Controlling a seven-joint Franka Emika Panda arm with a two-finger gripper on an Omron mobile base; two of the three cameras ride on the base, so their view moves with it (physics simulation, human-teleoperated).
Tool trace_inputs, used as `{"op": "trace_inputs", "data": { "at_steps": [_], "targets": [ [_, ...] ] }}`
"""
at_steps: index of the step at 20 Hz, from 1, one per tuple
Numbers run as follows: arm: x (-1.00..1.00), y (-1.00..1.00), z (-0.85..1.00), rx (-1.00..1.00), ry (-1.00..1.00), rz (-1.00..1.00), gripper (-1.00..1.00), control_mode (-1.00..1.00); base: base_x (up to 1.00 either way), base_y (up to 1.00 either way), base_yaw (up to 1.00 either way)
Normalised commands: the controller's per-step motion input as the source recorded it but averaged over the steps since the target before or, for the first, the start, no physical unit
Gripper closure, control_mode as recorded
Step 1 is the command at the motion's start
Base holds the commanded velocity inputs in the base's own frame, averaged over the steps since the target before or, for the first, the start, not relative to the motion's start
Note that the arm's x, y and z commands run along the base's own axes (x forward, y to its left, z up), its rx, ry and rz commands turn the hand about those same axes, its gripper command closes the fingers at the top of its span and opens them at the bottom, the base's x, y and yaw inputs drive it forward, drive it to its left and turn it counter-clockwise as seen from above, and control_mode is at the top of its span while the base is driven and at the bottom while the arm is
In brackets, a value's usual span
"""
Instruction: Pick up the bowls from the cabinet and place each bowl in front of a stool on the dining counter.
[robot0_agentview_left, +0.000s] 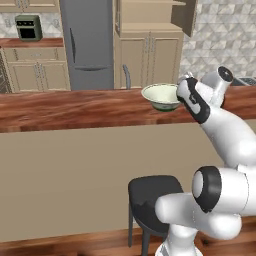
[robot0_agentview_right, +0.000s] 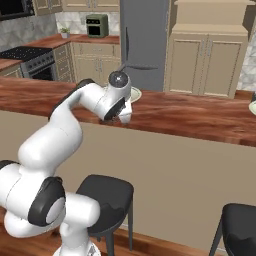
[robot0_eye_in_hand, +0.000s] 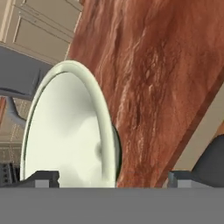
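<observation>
Item: wide shallow pale cream-green glazed bowl (robot0_agentview_left: 161, 96), upright on reddish-brown polished wood dining counter (robot0_agentview_left: 75, 107); rigid, slick, breakable; grasp thin flared rim. Two-finger gripper (robot0_eye_in_hand: 113, 178) spread wide, apparently ungrasped

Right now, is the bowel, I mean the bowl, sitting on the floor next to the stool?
No, the bowl rests on the reddish-brown dining counter, well above the black stool that stands on the floor below it.
</observation>
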Motion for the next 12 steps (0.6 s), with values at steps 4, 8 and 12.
{"op": "trace_inputs", "data": {
  "at_steps": [4, 8, 12],
  "targets": [
    [-0.95, 0.00, 0.51, -0.19, 0.25, 0.00, -1.00, -1.00, 0.00, 0.00, 0.00],
    [-1.00, 0.00, 0.23, -0.11, 0.27, 0.01, -1.00, -1.00, 0.00, 0.00, 0.00],
    [-1.00, 0.00, 0.03, -0.07, 0.27, 0.12, -1.00, -1.00, 0.00, 0.00, 0.00]
  ]
}}
